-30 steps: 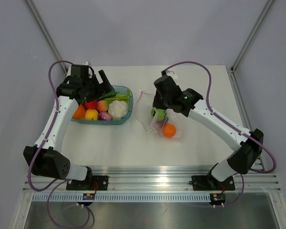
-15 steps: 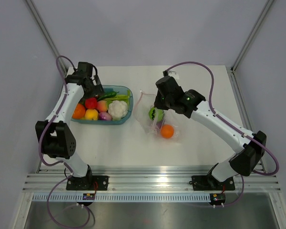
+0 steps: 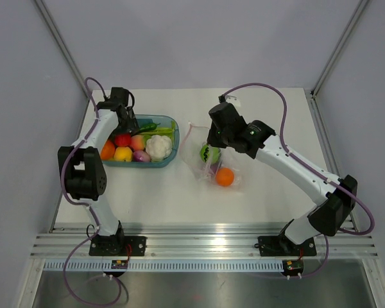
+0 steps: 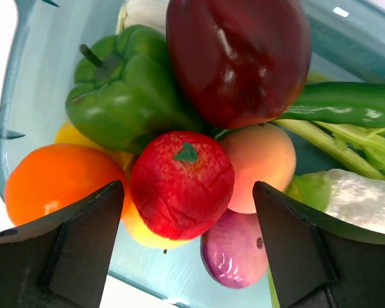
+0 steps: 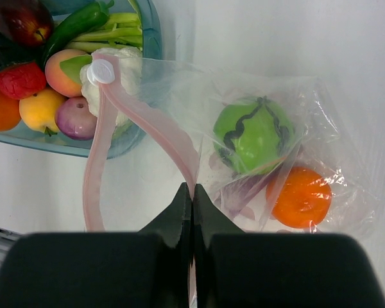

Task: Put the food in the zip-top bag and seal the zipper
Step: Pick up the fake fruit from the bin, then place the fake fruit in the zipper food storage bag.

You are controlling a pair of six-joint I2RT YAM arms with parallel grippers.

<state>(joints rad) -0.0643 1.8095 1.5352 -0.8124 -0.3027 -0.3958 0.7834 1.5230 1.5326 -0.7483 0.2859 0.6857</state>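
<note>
The food lies heaped in a teal tray (image 3: 171,122). My left gripper (image 4: 189,215) is open and low over it, its black fingers (image 4: 83,247) on either side of a red piece (image 4: 181,183), not touching it. Around that piece sit an orange ball (image 4: 51,183), a green pepper (image 4: 125,96), a dark red apple (image 4: 237,54), a peach (image 4: 263,163) and a purple onion (image 4: 234,253). The clear zip-top bag (image 3: 219,163) holds a green ball (image 5: 253,135) and an orange ball (image 5: 301,196). My right gripper (image 5: 192,191) is shut on the pink zipper (image 5: 157,128), which bows open.
The cauliflower (image 3: 158,146), a green chilli (image 5: 74,25) and celery sticks (image 5: 112,29) fill the tray's right side. The bag lies just right of the tray on the white table (image 3: 269,115). Grey walls and slanted frame posts (image 3: 61,48) enclose the table.
My left arm has folded in and its gripper has dropped into the tray over the red piece, the jaws narrowing a little. The right gripper and bag have hardly moved.
</note>
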